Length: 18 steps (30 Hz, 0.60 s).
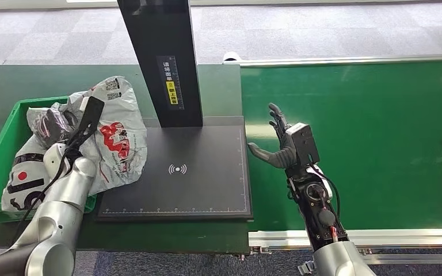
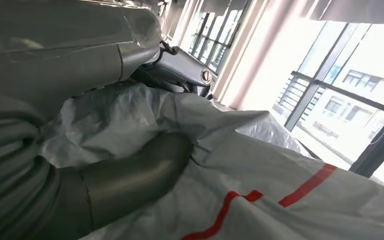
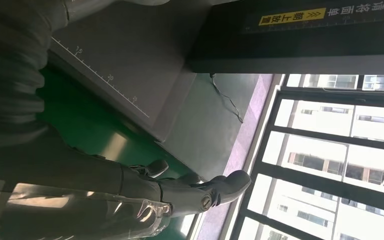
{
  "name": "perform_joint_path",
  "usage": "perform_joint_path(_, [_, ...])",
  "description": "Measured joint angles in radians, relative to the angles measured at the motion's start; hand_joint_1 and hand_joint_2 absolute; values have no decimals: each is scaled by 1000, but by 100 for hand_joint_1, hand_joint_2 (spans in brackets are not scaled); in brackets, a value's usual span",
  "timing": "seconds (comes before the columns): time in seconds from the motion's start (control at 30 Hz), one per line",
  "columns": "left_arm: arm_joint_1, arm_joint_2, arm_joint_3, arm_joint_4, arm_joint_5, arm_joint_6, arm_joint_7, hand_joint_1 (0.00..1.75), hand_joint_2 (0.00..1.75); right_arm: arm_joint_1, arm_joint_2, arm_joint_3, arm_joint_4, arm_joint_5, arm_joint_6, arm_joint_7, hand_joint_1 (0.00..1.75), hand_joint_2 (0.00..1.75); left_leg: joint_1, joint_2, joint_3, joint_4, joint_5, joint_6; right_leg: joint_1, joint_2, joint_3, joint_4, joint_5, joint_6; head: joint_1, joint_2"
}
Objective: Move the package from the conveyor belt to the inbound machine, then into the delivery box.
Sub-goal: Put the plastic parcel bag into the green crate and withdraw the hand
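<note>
Below, green conveyor belt [image 1: 368, 132] borders the inbound machine [image 1: 178, 172], grey carpet [image 1: 46, 34] beyond.

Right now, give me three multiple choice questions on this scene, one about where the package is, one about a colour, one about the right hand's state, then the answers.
1. Where is the white package?
A. over the green bin
B. on the conveyor belt
C. on the floor

2. What colour is the scan plate?
A. white
B. black
C. red

3. The right hand is:
A. holding the package
B. holding a box
C. open, holding nothing

Answers: 1 A, the left hand holds the package over the bin and the plate's left edge. 2 B, the plate under the post is black. 3 C, its fingers are spread above the belt.
</note>
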<state>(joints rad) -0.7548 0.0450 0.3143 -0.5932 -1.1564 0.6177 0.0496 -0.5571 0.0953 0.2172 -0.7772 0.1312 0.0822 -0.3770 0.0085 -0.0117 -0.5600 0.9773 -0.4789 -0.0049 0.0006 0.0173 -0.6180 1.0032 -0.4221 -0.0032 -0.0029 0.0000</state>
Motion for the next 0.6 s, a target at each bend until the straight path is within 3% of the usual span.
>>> perform_joint_path(0.03, [0, 8, 14, 8, 29, 18, -33, 164, 175, 1, 0, 0, -2, 0, 0, 3, 0, 175, 0, 0, 0, 0, 0, 0, 0, 0, 0, 0, 0, 0, 0, 0])
perform_joint_path(0.1, [3, 16, 51, 4, 71, 53, -111, 175, 175, 6, 0, 0, -9, 1, 0, 7, 0, 175, 1, 0, 0, 0, 0, 0, 0, 0, 0, 0, 0, 0, 0, 0])
perform_joint_path(0.3, [9, -10, 281, -105, 33, 66, -362, 175, 175, 16, 0, 0, -27, 8, -5, 11, 0, 175, 0, 1, 0, 0, 0, 0, 0, 1, -1, 0, 0, 0, 0, 0])
perform_joint_path(0.33, [6, -16, 326, -115, 1, 66, -370, 166, 175, 16, 1, 0, -28, 10, -5, 11, 0, 175, 0, 1, 0, 0, 0, 0, 0, 1, -1, 0, 0, 0, 0, 0])
perform_joint_path(0.43, [-3, -20, 406, -108, -113, 66, -288, 36, 175, 17, 2, 0, -32, 14, -5, 11, 0, 175, 0, 0, 0, 0, 0, 0, 0, 0, 0, 0, 0, 0, 0, 0])
perform_joint_path(0.47, [-8, -19, 415, -94, -145, 66, -248, 1, 175, 17, 3, 0, -32, 15, -4, 12, 0, 175, 0, 0, 0, 0, 0, 0, 0, 0, 0, 0, 0, 0, 0, 0])
perform_joint_path(0.6, [-32, -4, 423, -4, -197, 61, -140, 0, 175, 16, 7, -1, -33, 24, 1, 15, 0, 175, 0, 0, 0, 0, 0, 0, 0, 0, 0, 0, 0, 0, 0, 0])
